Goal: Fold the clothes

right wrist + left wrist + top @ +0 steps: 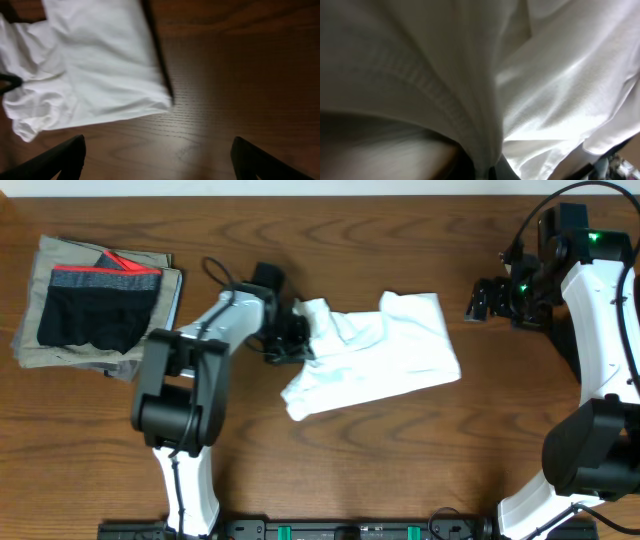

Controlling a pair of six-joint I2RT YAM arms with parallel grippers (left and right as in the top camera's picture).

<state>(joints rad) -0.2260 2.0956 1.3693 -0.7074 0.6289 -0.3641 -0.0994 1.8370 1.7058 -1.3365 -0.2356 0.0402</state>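
The clothes here include one wrinkled white T-shirt (380,350), lying crumpled mid-table. My left gripper (298,330) is shut on the shirt's left edge, where the cloth bunches up. The left wrist view is filled with white T-shirt fabric (560,75), a fold of it pinched at the left gripper (490,172) at the bottom. My right gripper (478,300) hovers to the right of the shirt, apart from it. In the right wrist view the right gripper (157,145) stands open over bare wood, its dark fingers (70,155) wide apart, with the T-shirt (100,65) ahead of them.
At the far left, black shorts with a red-and-grey waistband (95,305) lie on a stack of khaki-grey folded pieces (50,260). A black cable (218,273) loops beside the left arm. The wooden table (400,450) shows bare wood in front.
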